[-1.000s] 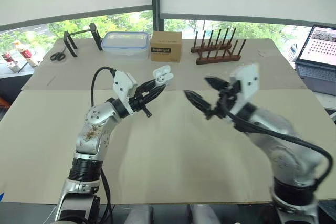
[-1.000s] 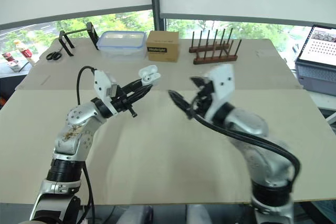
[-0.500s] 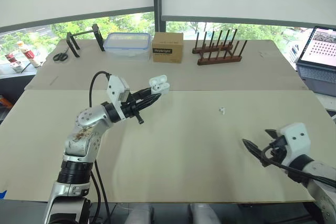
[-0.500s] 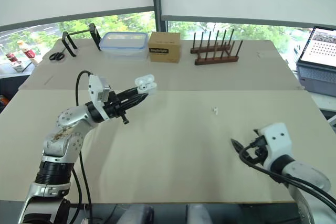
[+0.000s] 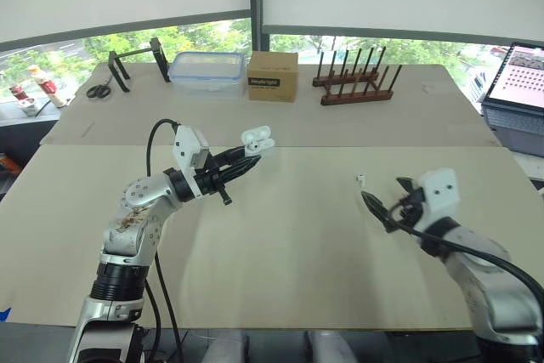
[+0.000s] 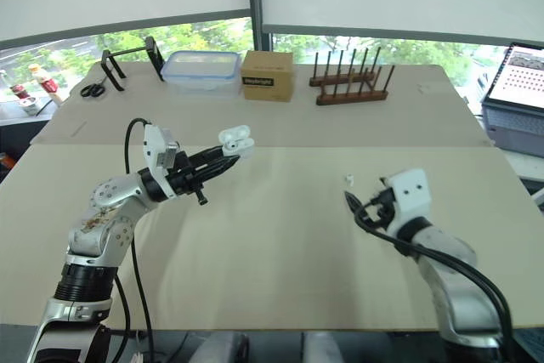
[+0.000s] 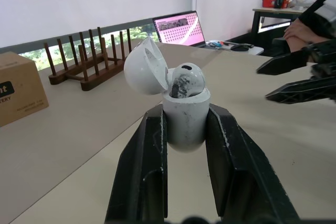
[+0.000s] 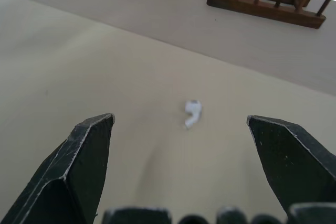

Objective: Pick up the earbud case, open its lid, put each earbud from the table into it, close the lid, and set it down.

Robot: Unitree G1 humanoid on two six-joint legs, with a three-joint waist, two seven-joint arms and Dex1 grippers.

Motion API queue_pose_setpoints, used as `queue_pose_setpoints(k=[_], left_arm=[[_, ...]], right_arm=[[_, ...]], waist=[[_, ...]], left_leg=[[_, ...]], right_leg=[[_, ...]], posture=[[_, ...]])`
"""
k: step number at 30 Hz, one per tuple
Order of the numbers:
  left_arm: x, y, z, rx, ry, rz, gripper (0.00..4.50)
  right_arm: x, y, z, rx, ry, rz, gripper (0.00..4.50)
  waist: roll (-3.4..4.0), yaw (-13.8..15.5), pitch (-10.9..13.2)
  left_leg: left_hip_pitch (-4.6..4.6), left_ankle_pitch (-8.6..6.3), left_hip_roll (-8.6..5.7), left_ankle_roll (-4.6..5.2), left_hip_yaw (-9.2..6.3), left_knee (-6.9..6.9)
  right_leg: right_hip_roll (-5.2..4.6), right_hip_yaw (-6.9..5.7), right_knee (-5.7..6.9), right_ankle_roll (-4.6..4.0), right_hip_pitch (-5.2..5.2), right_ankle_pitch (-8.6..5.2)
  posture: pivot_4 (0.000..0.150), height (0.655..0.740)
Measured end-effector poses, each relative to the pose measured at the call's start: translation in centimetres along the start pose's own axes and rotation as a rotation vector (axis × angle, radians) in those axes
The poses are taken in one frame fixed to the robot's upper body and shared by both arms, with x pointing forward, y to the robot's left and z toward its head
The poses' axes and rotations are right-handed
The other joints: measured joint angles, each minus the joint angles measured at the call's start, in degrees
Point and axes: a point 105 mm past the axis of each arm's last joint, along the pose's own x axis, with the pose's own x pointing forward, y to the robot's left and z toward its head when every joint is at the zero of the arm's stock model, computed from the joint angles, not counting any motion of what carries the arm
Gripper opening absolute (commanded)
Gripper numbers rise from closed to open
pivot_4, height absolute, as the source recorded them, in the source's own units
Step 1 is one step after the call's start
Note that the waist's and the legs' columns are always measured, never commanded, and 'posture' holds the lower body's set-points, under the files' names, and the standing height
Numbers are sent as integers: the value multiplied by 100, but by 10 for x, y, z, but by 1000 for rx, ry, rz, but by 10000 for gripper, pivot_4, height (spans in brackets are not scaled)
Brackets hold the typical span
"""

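Swung the right tool (image 5: 381,190) up from the near edge of the surface (image 5: 280,252) to just short of the loose earbud (image 5: 360,179). Carries its two fingers spread wide, touching nothing, with the loose earbud lying flat on the surface ahead of the gap, probably lined up for a pinch. Further off, keeps the left tool (image 5: 246,152) clamped on the case (image 5: 257,139), raised clear of the surface and angled toward the right arm. Shows the lid (image 7: 144,69) hinged back and a seated earbud (image 7: 184,80) inside, presumably to leave the case ready for the second. Beyond, at the far side, a box (image 5: 272,76) and a rack (image 5: 355,82), well apart from both tools.
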Motion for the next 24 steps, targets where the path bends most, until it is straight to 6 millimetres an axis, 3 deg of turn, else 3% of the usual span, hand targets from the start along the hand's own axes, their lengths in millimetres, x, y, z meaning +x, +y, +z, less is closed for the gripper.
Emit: queue_pose_setpoints(k=[10,19,24], left_arm=[[1,-1,0,1,0,-4,5171],[1,-1,2,9,-2,0,5171],[1,0,2,10,-1,3,5171]], right_arm=[[67,-7,-15,47,73,-136,45000],[77,-13,-31,105,119,-191,45000],[72,-6,-34,164,129,-182,29678]], waist=[[1,-35,-1],[2,-47,-1],[3,-54,-2]], left_leg=[[3,0,3,0,4,-4],[3,0,3,0,1,-3],[5,0,3,0,0,-3]], right_leg=[[4,2,9,1,-8,3],[3,3,10,1,-8,3],[3,3,11,1,-6,3]], posture=[[1500,7400],[1500,7400],[1500,7400]])
